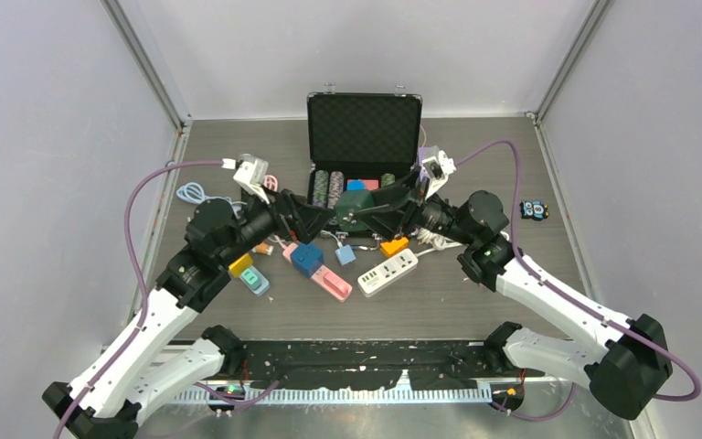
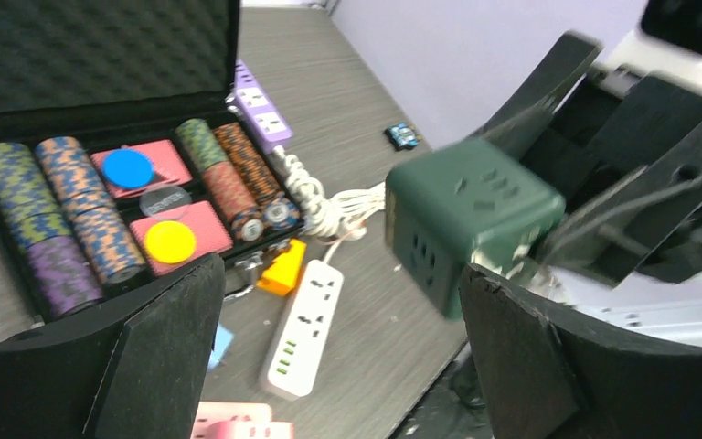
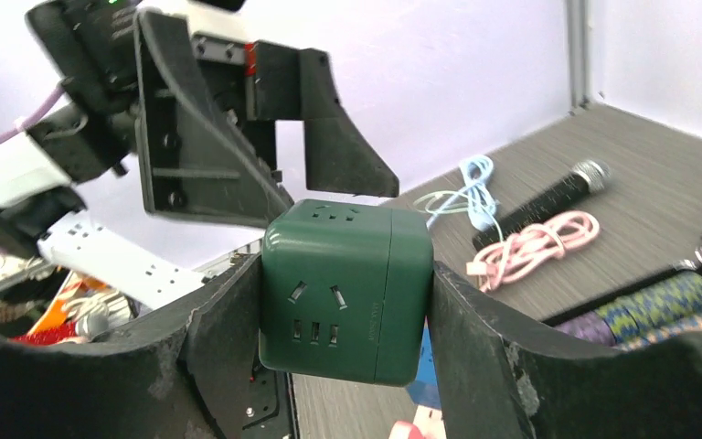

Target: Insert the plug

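My right gripper point(image 3: 347, 315) is shut on a dark green cube socket point(image 3: 347, 288) and holds it in the air above the table's middle point(image 1: 341, 213). The cube's side with two slanted slots and three small slots faces the right wrist camera. My left gripper point(image 2: 343, 357) is open and empty; its fingers point(image 2: 160, 357) point at the cube point(image 2: 466, 219) from the left, a short way off. In the top view the cube is between the tips of the left gripper point(image 1: 320, 219) and right gripper point(image 1: 355, 212). No plug is held by either gripper.
An open black case point(image 1: 363, 128) of poker chips stands behind. On the table lie a white power strip point(image 1: 388, 272), a pink strip point(image 1: 329, 282), a blue cube point(image 1: 307, 259), an orange piece point(image 1: 394, 245), a purple strip point(image 2: 260, 101), coiled cables point(image 3: 530, 242) and a microphone point(image 3: 548, 201).
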`<state>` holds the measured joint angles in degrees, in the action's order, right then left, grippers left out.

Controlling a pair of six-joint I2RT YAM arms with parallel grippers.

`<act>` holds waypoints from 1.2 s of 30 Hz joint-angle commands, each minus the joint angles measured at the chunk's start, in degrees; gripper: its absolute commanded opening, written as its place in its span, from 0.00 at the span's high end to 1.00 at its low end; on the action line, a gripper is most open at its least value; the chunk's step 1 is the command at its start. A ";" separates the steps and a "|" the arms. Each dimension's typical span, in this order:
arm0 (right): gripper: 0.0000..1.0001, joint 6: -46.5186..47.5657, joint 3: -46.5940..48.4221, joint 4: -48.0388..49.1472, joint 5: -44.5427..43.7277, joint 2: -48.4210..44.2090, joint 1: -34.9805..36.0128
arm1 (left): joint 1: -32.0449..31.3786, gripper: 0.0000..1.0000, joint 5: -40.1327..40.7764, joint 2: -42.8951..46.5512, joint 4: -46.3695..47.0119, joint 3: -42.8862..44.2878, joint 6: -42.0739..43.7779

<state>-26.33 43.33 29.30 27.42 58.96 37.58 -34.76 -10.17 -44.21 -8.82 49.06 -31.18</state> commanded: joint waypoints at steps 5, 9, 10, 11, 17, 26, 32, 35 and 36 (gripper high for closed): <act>0.59 -2.29 -3.00 27.58 14.95 3.42 1.07 | 0.11 0.02 -7.24 1.15 0.73 5.05 -13.26; 0.59 -0.17 -2.98 29.50 15.32 4.39 1.93 | 0.09 0.00 -8.96 1.28 1.99 3.94 -17.52; 0.59 0.34 -3.05 29.76 15.30 4.54 2.46 | 0.12 0.00 -9.75 0.83 1.43 4.20 -18.77; 0.59 1.81 -3.15 30.69 15.34 4.56 2.70 | 0.20 0.00 -10.92 -0.12 0.69 4.63 -20.15; 0.61 7.33 -4.96 37.42 12.63 5.58 4.70 | 2.99 0.00 -20.75 -2.37 4.78 3.04 -33.00; 0.60 15.72 -5.28 45.20 7.94 9.86 6.36 | 3.94 0.00 -26.92 -2.80 22.45 -2.80 -51.14; 0.59 19.72 -5.48 48.45 5.61 12.16 6.72 | 4.88 0.08 -27.78 -2.72 22.43 -3.11 -52.06; 0.59 18.80 -5.43 49.71 6.09 13.06 6.81 | 5.52 0.19 -28.20 -2.79 24.20 -3.96 -52.88; 0.58 18.26 -5.49 50.11 6.36 13.22 6.81 | 5.70 0.24 -28.35 -2.87 24.87 -4.19 -53.07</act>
<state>-9.72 37.85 73.01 35.59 71.35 44.21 -29.74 -35.18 -47.40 9.37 45.56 -81.58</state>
